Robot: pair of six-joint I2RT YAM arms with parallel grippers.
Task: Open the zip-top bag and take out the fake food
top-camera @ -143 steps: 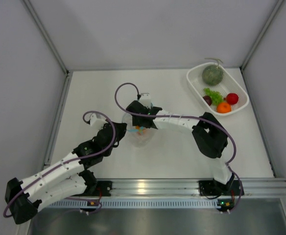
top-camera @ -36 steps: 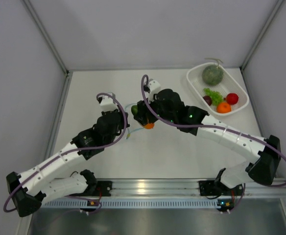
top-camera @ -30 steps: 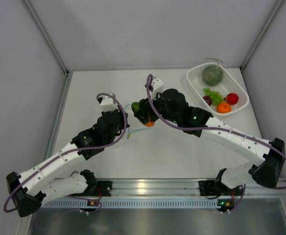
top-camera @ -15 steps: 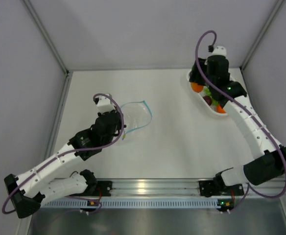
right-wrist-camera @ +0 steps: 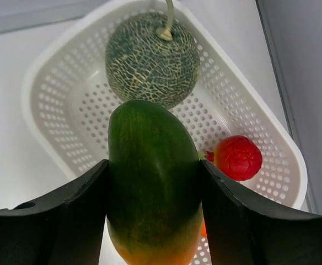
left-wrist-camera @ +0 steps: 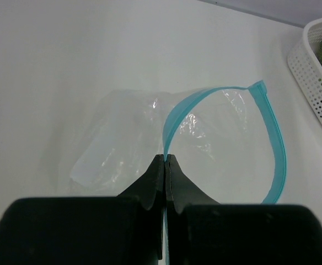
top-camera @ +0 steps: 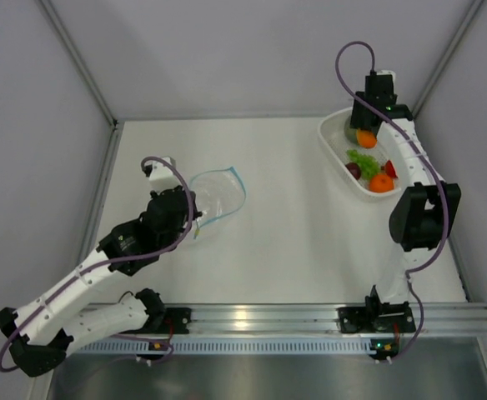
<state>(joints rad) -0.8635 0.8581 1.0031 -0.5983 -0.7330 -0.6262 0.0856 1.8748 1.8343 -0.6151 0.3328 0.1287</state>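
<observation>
The zip-top bag (top-camera: 216, 196) is held up open and see-through above the middle left of the table, its light blue strip (left-wrist-camera: 279, 160) curving in a loop. My left gripper (left-wrist-camera: 165, 158) is shut on that strip at the bag's near edge (top-camera: 195, 225). My right gripper (right-wrist-camera: 154, 165) is shut on a green-orange piece (right-wrist-camera: 153, 187) and hangs over the white basket (right-wrist-camera: 56, 127) at the back right. In the basket lie the netted melon (right-wrist-camera: 150, 61), a red ball (right-wrist-camera: 238, 157), a leafy green piece (top-camera: 362, 157), a dark red piece (top-camera: 353, 170) and an orange ball (top-camera: 381, 182).
The basket (top-camera: 333, 154) sits against the back right corner, close to the right wall. Grey walls enclose the table on three sides. The metal rail (top-camera: 252, 317) with both arm bases runs along the near edge.
My right gripper has carried the green-orange piece from the bag's mouth across to above the basket. My left gripper has drawn the bag slightly left and kept its hold.
</observation>
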